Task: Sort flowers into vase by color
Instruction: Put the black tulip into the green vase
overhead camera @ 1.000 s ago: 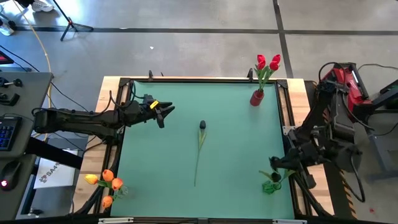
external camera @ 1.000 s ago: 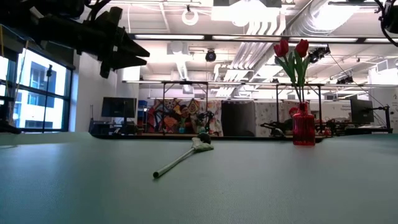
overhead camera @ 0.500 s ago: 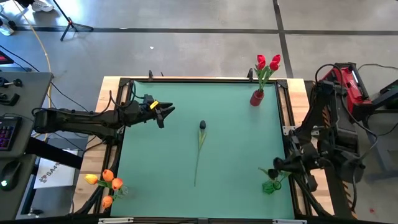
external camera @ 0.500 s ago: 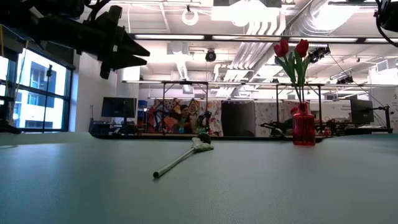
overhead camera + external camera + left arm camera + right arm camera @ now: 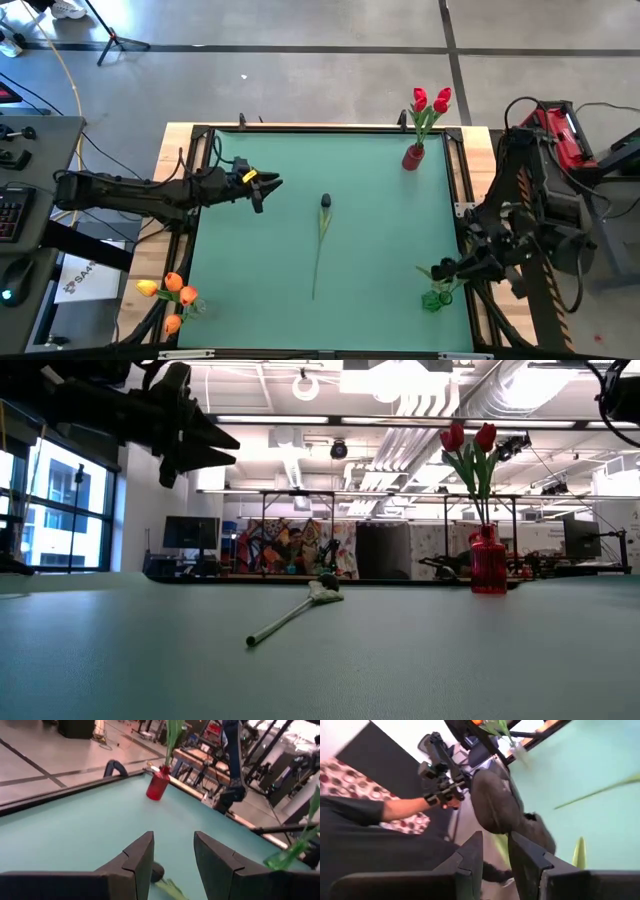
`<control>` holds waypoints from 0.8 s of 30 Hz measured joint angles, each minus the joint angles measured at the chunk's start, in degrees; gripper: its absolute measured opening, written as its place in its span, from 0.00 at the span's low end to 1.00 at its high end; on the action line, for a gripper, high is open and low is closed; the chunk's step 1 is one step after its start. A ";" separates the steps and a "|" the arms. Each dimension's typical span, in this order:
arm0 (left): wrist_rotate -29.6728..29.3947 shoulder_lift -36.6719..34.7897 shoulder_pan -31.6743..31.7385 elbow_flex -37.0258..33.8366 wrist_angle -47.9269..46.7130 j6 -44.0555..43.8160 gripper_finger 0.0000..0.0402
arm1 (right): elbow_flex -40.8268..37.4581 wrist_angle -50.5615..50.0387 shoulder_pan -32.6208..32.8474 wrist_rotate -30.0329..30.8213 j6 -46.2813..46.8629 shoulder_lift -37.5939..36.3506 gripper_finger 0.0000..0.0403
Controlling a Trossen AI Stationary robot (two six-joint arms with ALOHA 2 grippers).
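A dark tulip lies flat on the green table, head toward the far edge; it also shows in the low view. My left gripper hovers open left of it, with nothing between its fingers. My right gripper stands over the green vase at the near right. Its fingers are slightly apart. Dark bud heads sit just ahead of them, and a green stem runs through the gap. Red tulips stand in a red vase. Orange tulips stand at the near left. My right gripper has a thin green stem running between its parted fingers, below a dark bud head. The picture is smeared there. I cannot tell whether either finger touches the stem.
The red vase stands at the far right corner, and the left wrist view shows it too. A raised frame rims the table. A person's hand holding a black device shows beyond the table in the right wrist view.
My right gripper has shifted a little toward the table's near edge over the green vase, and its wrist has rolled. The dark tulip on the table has not moved.
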 joint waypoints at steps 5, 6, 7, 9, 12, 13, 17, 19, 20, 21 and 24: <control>-0.03 0.00 -1.39 0.00 -1.75 -0.07 0.31 | 0.07 0.24 0.00 -3.48 1.18 -2.53 0.20; 0.00 0.00 -1.63 0.00 -1.73 -0.05 0.31 | 0.09 0.27 0.00 -5.12 1.68 -2.87 0.19; 0.00 0.00 -1.85 0.00 -1.74 -0.08 0.31 | 0.09 0.23 0.00 -6.42 2.34 -3.10 0.19; 0.00 0.00 -2.33 0.00 -1.69 -0.61 0.31 | 0.09 0.25 0.00 -9.60 3.52 -3.59 0.19; -0.01 0.00 -3.14 0.00 -1.64 -1.45 0.31 | 0.09 0.56 0.00 -12.75 4.77 -4.50 0.18; -0.01 0.00 -3.45 0.00 -1.65 -1.46 0.31 | 0.09 0.74 -0.01 -13.91 5.69 -4.73 0.18; -0.02 0.00 -4.31 0.00 -1.74 -1.45 0.31 | 0.09 1.21 0.00 -19.39 7.07 -5.81 0.18; 0.00 0.00 -4.43 0.00 -1.74 -1.46 0.31 | 0.09 1.04 0.00 -20.62 9.24 -6.48 0.18; -0.03 0.00 -4.54 0.00 -1.74 -1.45 0.31 | 0.09 0.86 0.00 -21.08 10.32 -6.80 0.18; -0.03 0.00 -4.60 0.00 -1.74 -1.46 0.31 | 0.09 0.72 0.00 -21.84 11.38 -7.11 0.18; -0.03 0.00 -4.62 0.00 -1.74 -1.46 0.31 | 0.09 0.54 0.00 -22.89 13.41 -7.93 0.18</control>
